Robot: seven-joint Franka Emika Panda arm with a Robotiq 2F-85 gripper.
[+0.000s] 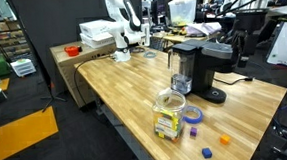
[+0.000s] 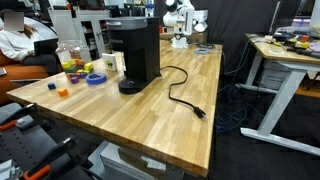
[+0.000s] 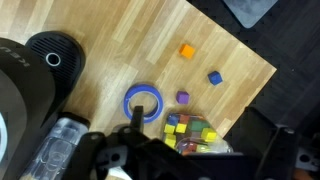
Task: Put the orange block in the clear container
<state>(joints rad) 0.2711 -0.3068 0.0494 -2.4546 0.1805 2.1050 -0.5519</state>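
Note:
The orange block (image 3: 186, 51) lies on the wooden table near its corner; it also shows in both exterior views (image 1: 225, 140) (image 2: 62, 92). The clear container (image 3: 188, 128) stands upright with multicoloured cubes inside, next to a blue tape ring (image 3: 143, 101); it shows in both exterior views (image 1: 169, 116) (image 2: 70, 66). My gripper (image 3: 205, 150) is dark at the bottom of the wrist view, with its fingers wide apart and nothing between them. Another robot's arm (image 1: 127, 19) stands at the far end of the table, well away from the block and container.
A black coffee maker (image 1: 197, 67) stands beside the container, and its cable (image 2: 180, 95) trails over the table. A blue cube (image 3: 214, 77) and a purple cube (image 3: 183, 97) lie between block and container. The table edge (image 3: 250, 95) is close to the block.

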